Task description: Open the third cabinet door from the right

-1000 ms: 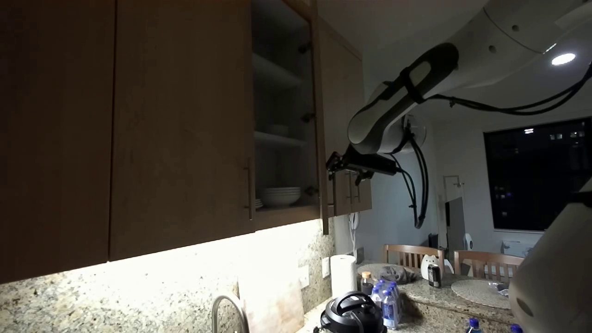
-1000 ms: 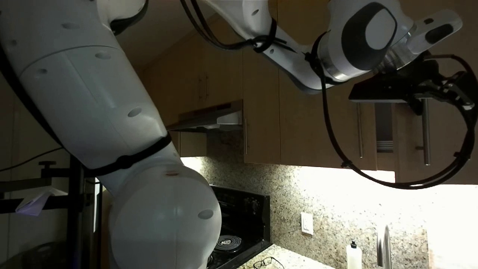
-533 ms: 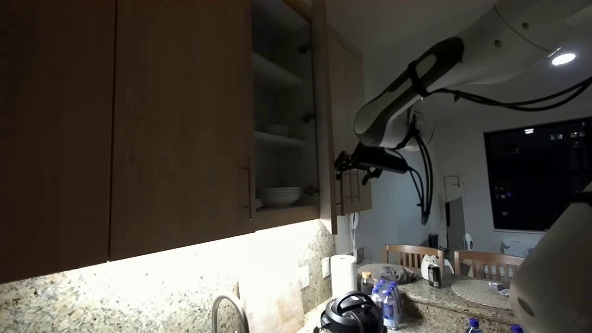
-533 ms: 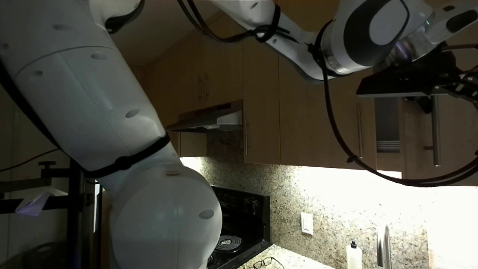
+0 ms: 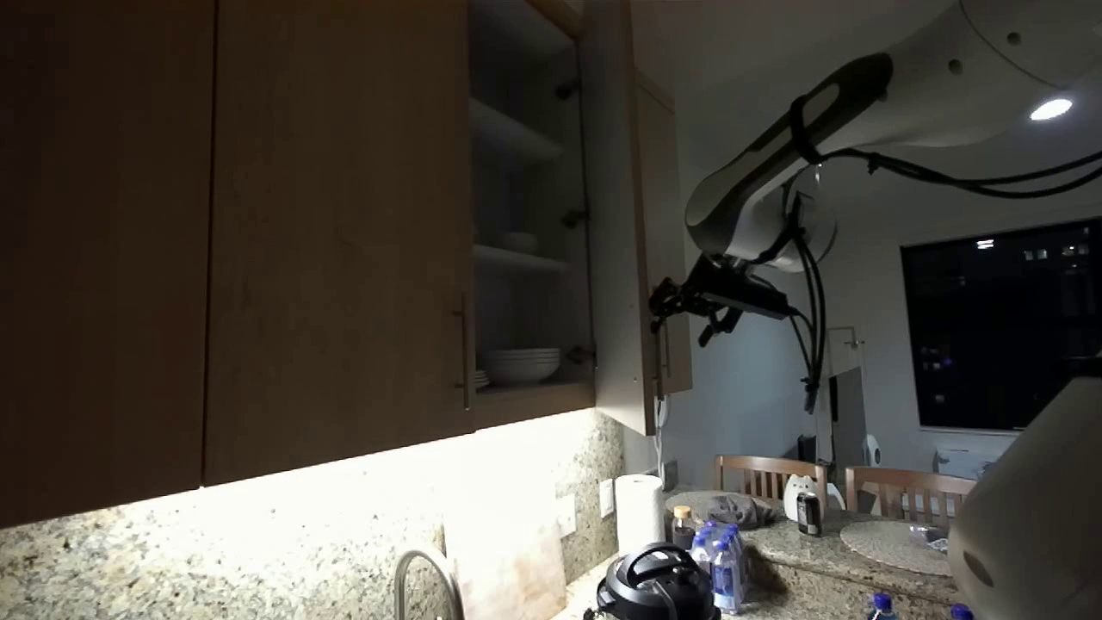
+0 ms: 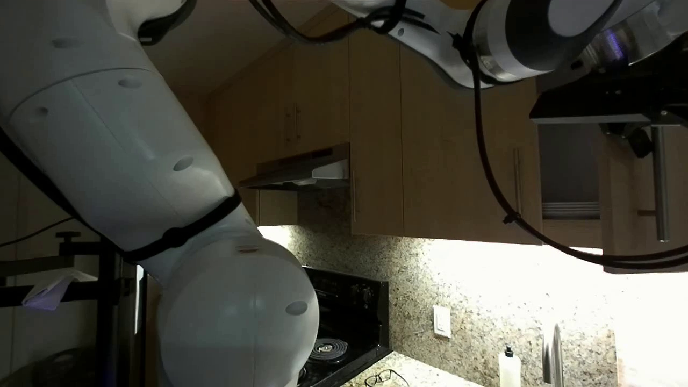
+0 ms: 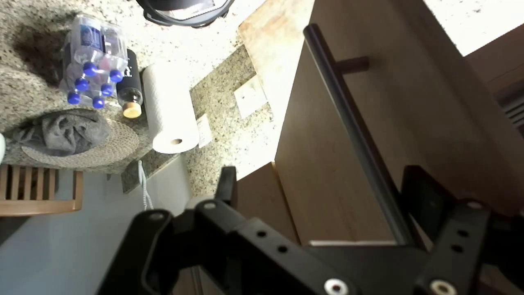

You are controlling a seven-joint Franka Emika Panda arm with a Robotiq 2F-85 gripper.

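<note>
The door is found partly open, swung out from the upper cabinet on hinges at its far edge. The tool is stationed at its free edge, with fingers spread and nothing pinched. In the wrist view the handle is seen to pass between them, just beside one and well apart from the other; contact cannot be confirmed. From this placing it is judged that the handle is meant to be hooked rather than clasped, the nearer finger being set on the free-edge side so that the door can be swept round toward full opening. The step is judged well advanced; a further sweep along the hinge arc is called for, and slipping off the handle is the risk noted. Bowls are stacked inside, in plain sight through the gap.

The worktop is of speckled stone, strongly lit from under the cabinet. Blue-capped bottles are grouped on it near a paper roll, all below the door and well apart from it. Chairs are placed beyond. The room is otherwise dim: a ceiling lamp is lit and the window is dark.
</note>
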